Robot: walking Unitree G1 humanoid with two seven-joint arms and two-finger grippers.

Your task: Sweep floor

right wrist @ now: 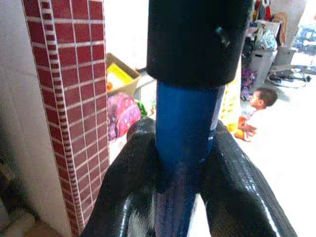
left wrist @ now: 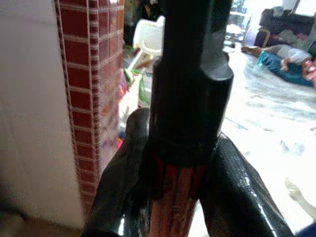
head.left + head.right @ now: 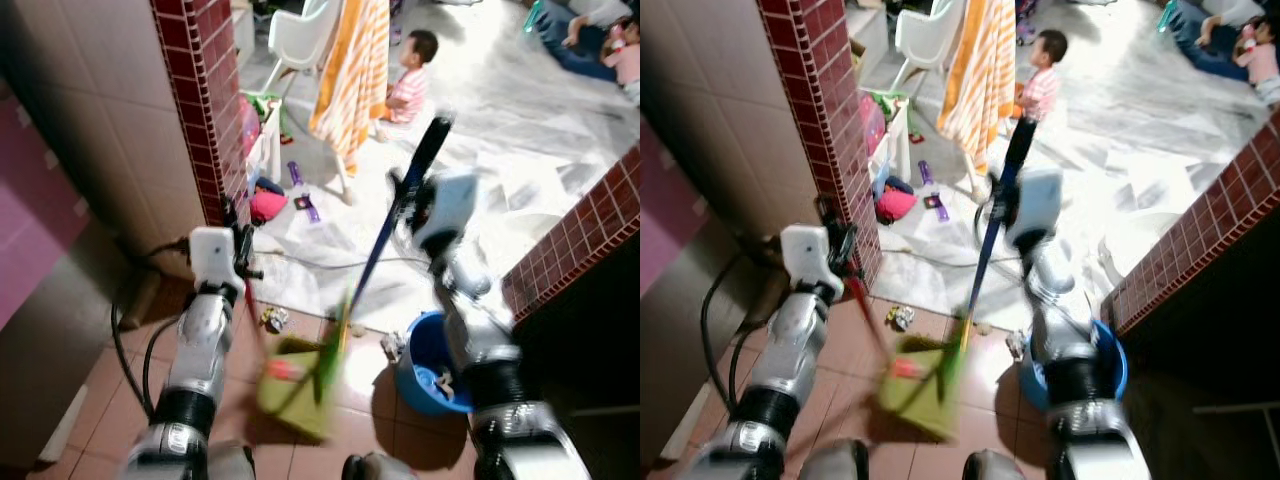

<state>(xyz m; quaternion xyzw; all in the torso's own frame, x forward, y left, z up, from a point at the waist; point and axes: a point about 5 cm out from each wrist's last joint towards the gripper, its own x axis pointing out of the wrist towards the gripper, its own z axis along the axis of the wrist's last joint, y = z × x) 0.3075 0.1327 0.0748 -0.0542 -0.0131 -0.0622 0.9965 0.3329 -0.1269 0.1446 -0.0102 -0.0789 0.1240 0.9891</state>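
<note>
Sweep in progress, judged early to middle: both tools are in hand and down at the floor, but litter lies loose on the tiles and only one small red item can be made out in the pan, which is motion-blurred. Floor [image 3: 100, 390]: brown tiles near the robot, pale floor beyond; one brick pillar [image 3: 205, 90] on the left, one low brick wall [image 3: 580, 240] on the right. People: three counted, one small child [image 3: 410, 80] seated by the striped cloth [image 3: 352, 70], two more lying at the far right [image 3: 600, 40]. One white chair [image 3: 300, 35] behind the cloth. One blue bucket [image 3: 420, 365] just beside the right arm. Broom [image 3: 385, 225]: one, blue handle with a black cap, slanting down from the right gripper [image 1: 185, 158] to green bristles near the pan; the fingers are closed round the blue shaft just below the cap, touching it on both sides. Dustpan [image 3: 295, 385]: one, green, on the tiles between the two arms, its red handle [image 2: 175, 197] running up to the left gripper [image 2: 177, 187], whose fingers clamp the red shaft under a black collar. Litter left to collect, as far as visible: one small crumpled item [image 3: 273, 319] on the tile just beyond the pan, one scrap [image 3: 392, 345] beside the bucket, plus toys by the pillar, one pink [image 3: 268, 205] and one purple [image 3: 300, 190]. One black cable [image 3: 130, 350] loops from the left arm.
</note>
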